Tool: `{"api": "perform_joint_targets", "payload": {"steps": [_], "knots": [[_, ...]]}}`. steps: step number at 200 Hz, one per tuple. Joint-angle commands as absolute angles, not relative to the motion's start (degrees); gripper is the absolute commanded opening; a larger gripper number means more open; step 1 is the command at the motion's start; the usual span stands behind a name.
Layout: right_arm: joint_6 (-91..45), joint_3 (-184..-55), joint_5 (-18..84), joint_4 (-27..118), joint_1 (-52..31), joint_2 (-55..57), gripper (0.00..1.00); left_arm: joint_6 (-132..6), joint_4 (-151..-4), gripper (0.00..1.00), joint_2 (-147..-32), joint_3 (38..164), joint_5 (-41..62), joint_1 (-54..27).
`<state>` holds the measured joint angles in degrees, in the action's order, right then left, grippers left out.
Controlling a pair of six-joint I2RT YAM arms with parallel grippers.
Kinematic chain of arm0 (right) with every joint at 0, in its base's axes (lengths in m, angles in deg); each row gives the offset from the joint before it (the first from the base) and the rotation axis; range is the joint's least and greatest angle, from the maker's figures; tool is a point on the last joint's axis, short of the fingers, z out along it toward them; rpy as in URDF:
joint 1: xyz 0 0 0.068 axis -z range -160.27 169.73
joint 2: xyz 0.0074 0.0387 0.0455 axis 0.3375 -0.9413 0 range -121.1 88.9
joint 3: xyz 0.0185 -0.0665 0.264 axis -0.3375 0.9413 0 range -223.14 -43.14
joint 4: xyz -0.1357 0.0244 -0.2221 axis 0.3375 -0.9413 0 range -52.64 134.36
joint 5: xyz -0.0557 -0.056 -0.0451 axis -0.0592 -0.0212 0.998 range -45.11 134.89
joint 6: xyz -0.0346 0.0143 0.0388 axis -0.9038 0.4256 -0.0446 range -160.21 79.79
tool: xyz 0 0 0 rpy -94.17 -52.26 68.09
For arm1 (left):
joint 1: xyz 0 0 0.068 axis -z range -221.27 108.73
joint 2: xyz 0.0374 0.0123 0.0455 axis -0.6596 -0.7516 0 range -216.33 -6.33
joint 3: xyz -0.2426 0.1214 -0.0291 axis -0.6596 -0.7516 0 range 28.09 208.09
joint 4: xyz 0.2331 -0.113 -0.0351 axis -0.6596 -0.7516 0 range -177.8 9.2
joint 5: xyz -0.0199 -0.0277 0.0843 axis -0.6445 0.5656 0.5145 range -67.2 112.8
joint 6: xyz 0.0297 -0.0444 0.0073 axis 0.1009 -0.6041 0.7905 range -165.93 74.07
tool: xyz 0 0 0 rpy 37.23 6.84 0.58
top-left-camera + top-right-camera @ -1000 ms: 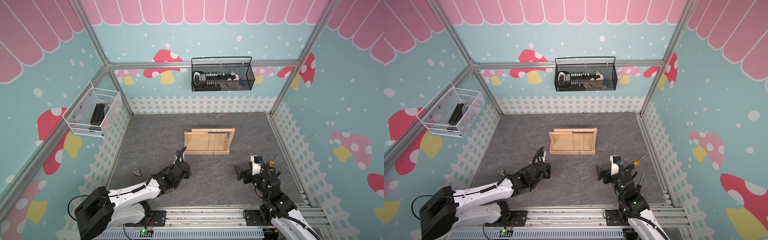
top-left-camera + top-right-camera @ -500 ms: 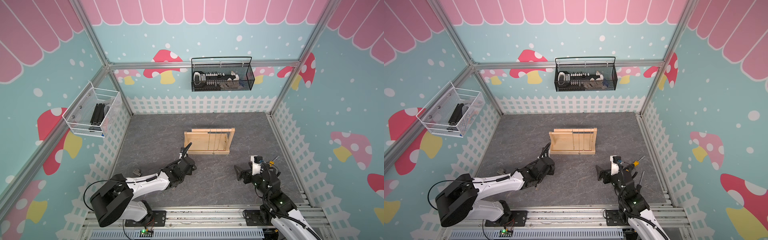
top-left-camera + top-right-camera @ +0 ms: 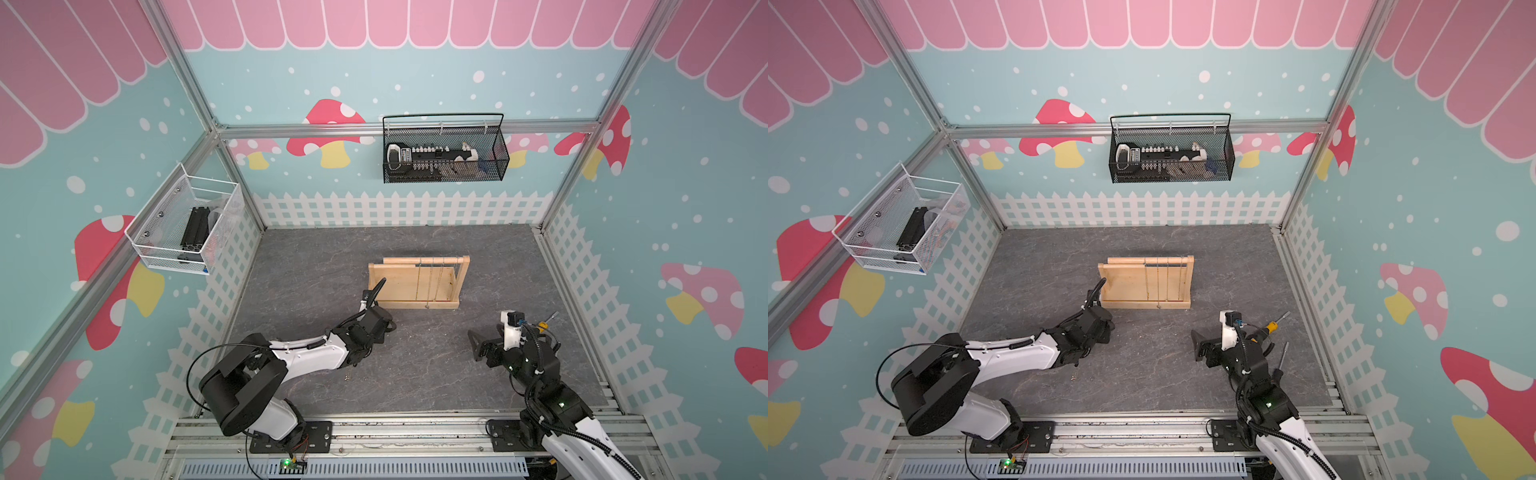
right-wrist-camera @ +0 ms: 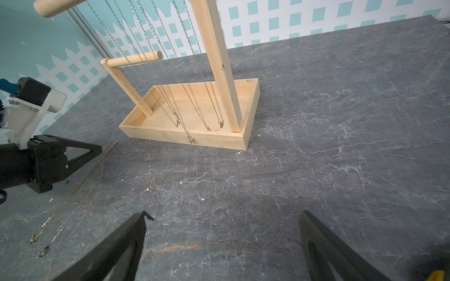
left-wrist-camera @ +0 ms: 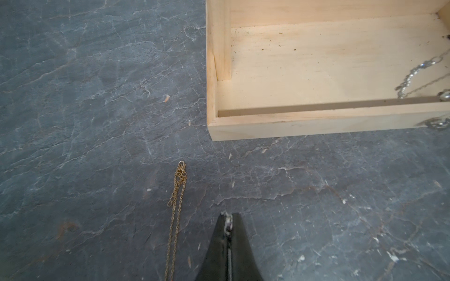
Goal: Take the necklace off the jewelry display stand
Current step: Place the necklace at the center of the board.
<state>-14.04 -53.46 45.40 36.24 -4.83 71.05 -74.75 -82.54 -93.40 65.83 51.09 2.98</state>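
Currently, I read the task as partly complete. One gold necklace lies stretched on the grey mat, clear of the jewelry display stand and just beside the left gripper.

Left gripper status: jaws pressed together, low over the mat. A pale fleck sits at the tip, and I cannot tell whether it is a chain link or wear.

Right gripper status: jaws spread wide, nothing between them, well apart from the stand.

Several hanging chains are draped over the rail. If more than one is to come off, I judge that work is left to do.

View comparison: in both top views the left arm covers most of the gold necklace, and only the wrist views show its run. The right wrist view alone shows a thinner silver chain on the mat alongside it, and the stand's uprights from the side. The left wrist view shows the clenched tip close up.
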Motion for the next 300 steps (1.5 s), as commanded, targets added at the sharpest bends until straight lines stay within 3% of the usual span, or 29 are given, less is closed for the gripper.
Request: {"api": "perform_joint_targets", "payload": {"steps": [1, 121, 167, 189, 233, 272, 300], "knots": [[-13.6, -52.9, 45.6, 37.7, -5.3, 70.9, 0.99, -74.1, -81.9, 0.00, -95.2, 67.7, 51.7, 2.3], [-13.6, -52.9, 45.6, 37.7, -5.3, 71.1, 0.99, -73.3, -81.5, 0.00, -101.1, 70.8, 50.8, 0.3], [-13.6, -52.9, 45.6, 37.8, -5.3, 71.0, 0.99, -72.9, -80.8, 0.05, -101.9, 71.0, 51.0, 0.2], [-13.6, -52.9, 45.5, 37.7, -5.2, 71.1, 0.99, -72.9, -81.0, 0.16, -101.8, 71.2, 50.7, 0.1], [-13.6, -52.9, 45.6, 37.8, -5.2, 71.1, 0.99, -73.0, -81.1, 0.17, -100.5, 70.4, 51.0, 0.1], [-13.4, -52.9, 45.9, 38.4, -5.3, 69.8, 0.99, -73.4, -81.7, 0.17, -95.2, 68.6, 51.8, 0.1], [-13.3, -53.0, 46.6, 38.5, -5.3, 69.5, 0.99, -72.7, -78.1, 0.06, -89.8, 65.7, 46.1, -1.6]]}}
